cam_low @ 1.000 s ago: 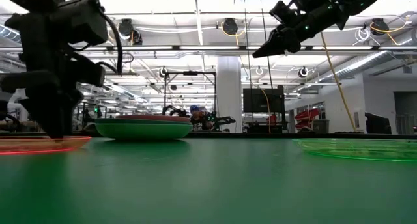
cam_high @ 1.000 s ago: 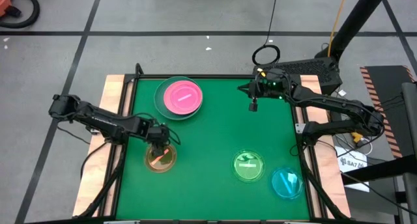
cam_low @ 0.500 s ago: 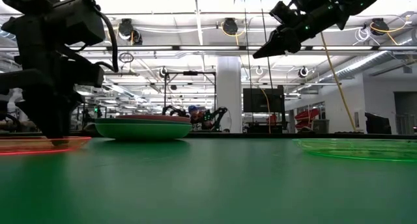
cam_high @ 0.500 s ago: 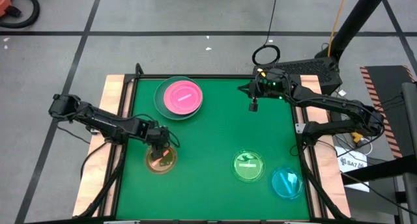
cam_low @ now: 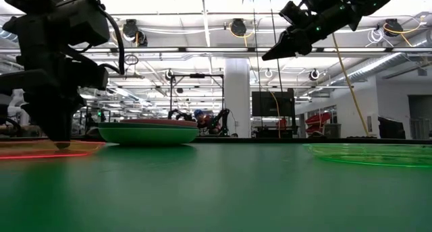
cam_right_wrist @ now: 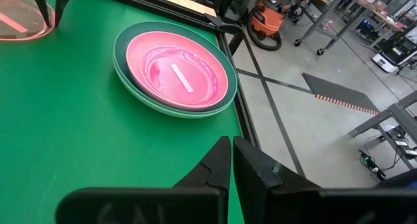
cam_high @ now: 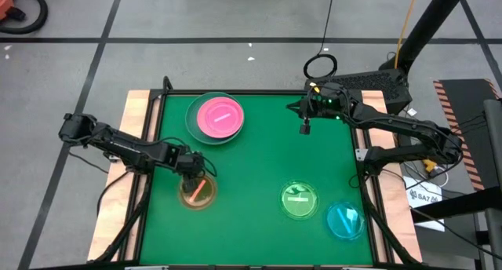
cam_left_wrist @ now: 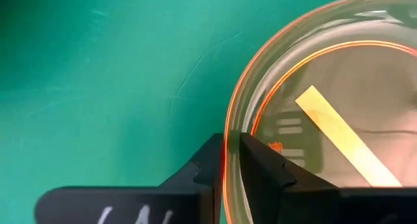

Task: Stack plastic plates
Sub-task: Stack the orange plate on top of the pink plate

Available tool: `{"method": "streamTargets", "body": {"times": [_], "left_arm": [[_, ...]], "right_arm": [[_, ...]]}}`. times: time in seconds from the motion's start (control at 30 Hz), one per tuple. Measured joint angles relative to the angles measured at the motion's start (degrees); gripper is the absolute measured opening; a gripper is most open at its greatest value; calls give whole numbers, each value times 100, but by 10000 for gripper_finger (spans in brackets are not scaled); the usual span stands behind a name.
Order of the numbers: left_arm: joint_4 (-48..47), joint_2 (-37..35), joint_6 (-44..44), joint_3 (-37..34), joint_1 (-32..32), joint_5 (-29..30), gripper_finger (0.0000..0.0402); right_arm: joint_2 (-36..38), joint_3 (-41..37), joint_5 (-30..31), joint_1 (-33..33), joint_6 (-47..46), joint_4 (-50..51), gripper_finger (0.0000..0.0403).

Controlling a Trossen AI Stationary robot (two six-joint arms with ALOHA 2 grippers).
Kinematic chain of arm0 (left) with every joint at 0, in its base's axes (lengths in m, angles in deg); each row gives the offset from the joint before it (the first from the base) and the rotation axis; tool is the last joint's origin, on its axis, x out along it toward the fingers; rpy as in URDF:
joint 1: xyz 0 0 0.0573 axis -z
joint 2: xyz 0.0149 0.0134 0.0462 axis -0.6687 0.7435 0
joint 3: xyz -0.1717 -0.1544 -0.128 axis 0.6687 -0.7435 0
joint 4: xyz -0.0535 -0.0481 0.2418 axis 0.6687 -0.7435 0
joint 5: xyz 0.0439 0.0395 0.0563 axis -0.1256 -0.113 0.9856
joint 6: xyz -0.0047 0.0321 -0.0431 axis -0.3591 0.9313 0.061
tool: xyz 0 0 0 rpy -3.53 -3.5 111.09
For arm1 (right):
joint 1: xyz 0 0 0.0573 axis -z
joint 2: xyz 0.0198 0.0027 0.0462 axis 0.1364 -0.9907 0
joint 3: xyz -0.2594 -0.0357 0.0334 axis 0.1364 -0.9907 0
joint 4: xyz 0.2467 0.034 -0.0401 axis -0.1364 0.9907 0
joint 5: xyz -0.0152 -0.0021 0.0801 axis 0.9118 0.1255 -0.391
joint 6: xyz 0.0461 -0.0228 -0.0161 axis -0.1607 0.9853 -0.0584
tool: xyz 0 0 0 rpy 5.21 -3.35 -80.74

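Looking down from high view: left gripper [cam_high: 194, 184] over amber plate [cam_high: 196, 193] near desk's [cam_high: 259, 164] left edge; pink plate [cam_high: 219, 117] on stack toward far edge; green plate [cam_high: 299, 201], cyan plate [cam_high: 345, 220] near right corner; right gripper [cam_high: 304, 127] raised. Left wrist view: fingers [cam_left_wrist: 260, 168] pinch amber plate's rim. Right wrist view: fingers [cam_right_wrist: 251, 162] pressed together.
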Motion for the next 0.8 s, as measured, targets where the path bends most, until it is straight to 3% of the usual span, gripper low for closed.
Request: {"method": "streamTargets", "body": {"times": [0.33,0.53,0.8], "left_arm": [[-38,4,-92,98,0,-2,49],[-131,2,-175,105,0,-2,9],[-155,2,-213,107,0,-2,7]], "right_arm": [[0,0,-2,0,37,0,11],[0,0,-2,-2,42,0,11],[0,0,0,-1,46,-2,11]]}}
